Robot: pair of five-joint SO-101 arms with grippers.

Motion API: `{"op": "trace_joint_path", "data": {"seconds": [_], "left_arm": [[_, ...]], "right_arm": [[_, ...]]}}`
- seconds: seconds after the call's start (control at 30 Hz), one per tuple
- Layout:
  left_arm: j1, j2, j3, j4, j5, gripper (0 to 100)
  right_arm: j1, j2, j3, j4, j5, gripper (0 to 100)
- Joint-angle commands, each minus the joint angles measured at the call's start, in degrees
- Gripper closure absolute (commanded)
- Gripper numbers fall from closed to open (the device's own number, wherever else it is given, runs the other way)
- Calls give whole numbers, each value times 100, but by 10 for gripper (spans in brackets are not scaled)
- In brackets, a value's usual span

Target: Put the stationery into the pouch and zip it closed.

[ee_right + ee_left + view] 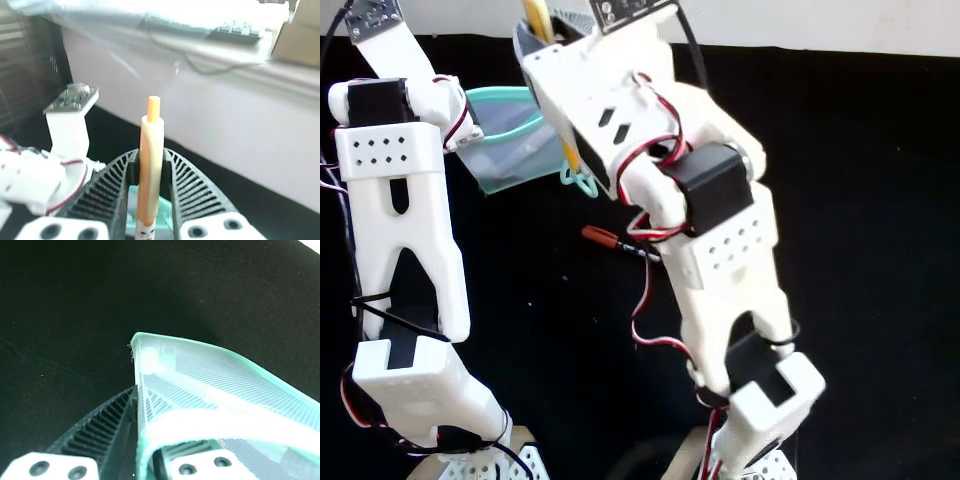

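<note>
Left claw (136, 407) pinches the pouch (215, 385) by its edge above the black table (860, 200); right claw (150, 167) clamps the pen (151, 140) alongside.

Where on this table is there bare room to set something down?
Free: the black table right of the right arm, and a narrower strip between both arms, nearer their bases than the red pen. Crowded: the far left-centre, where the pouch, yellow pen and left arm meet.

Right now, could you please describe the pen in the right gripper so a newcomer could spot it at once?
On the black table, follow the right arm to the right gripper. The pen clamped there is pale yellow with an orange tip, unlike the red pen lying flat below.
</note>
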Motion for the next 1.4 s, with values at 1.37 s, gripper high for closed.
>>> {"op": "trace_joint_path", "data": {"seconds": [1.37], "left_arm": [[-163, 145, 119, -202, -35, 994]], "right_arm": [[303, 3081, -3873, -31, -1424, 991]]}}
